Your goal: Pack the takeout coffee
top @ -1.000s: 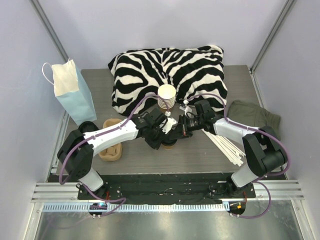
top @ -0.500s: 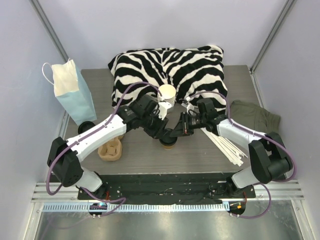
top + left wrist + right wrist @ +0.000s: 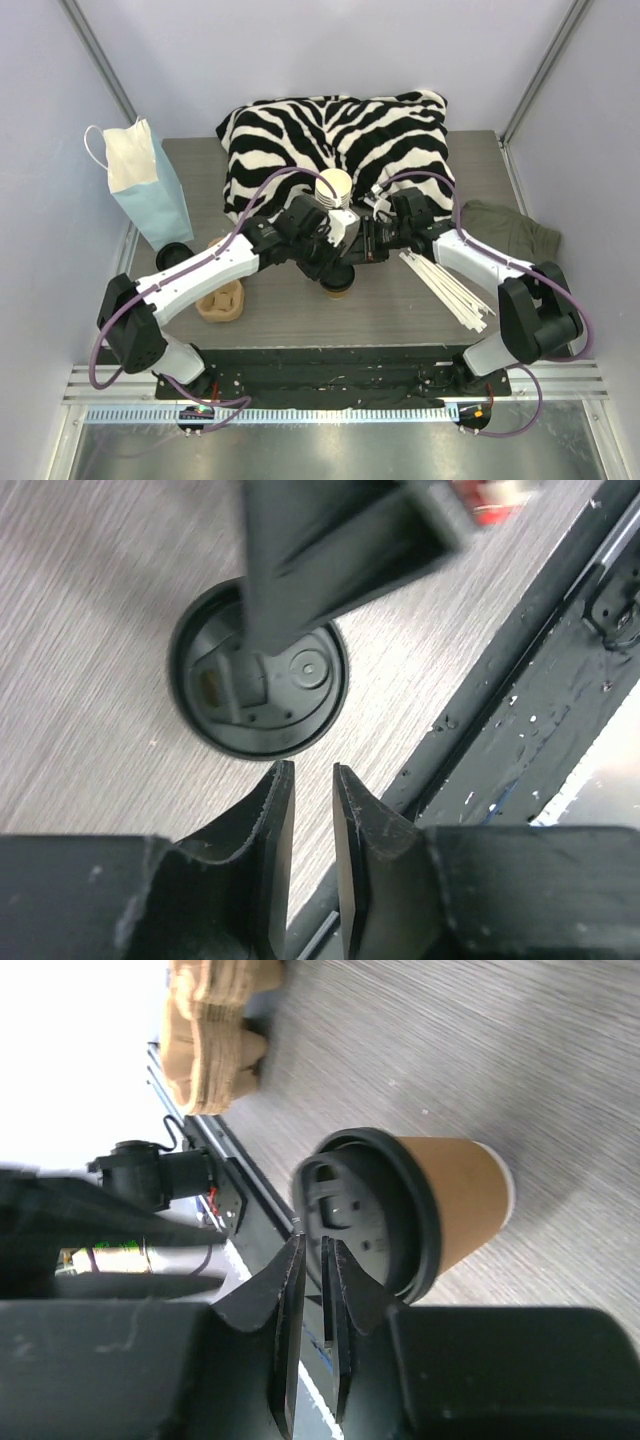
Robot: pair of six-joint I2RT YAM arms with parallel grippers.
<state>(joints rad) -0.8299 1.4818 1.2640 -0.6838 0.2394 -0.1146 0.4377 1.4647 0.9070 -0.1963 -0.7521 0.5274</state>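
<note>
takeout coffee [image 3: 455, 1195] upright, left claw [image 3: 313, 775] pointing down near it, right claw [image 3: 312, 1248] at lid [image 3: 300, 695], both barely parted

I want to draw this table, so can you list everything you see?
takeout coffee: one, tan with black lid, table centre
cup stack: one, tan, lidless, by the pillow
pillow: one, zebra-striped, back
paper bag: one, light blue, back left
cup carrier: one, tan, left
loose lid: black, count unclear, by the bag
straws: bundle, white, right
cloth: one, olive green, far right
table: one, grey
left gripper: black, over the coffee, empty
right gripper: black, beside the coffee, empty
</note>
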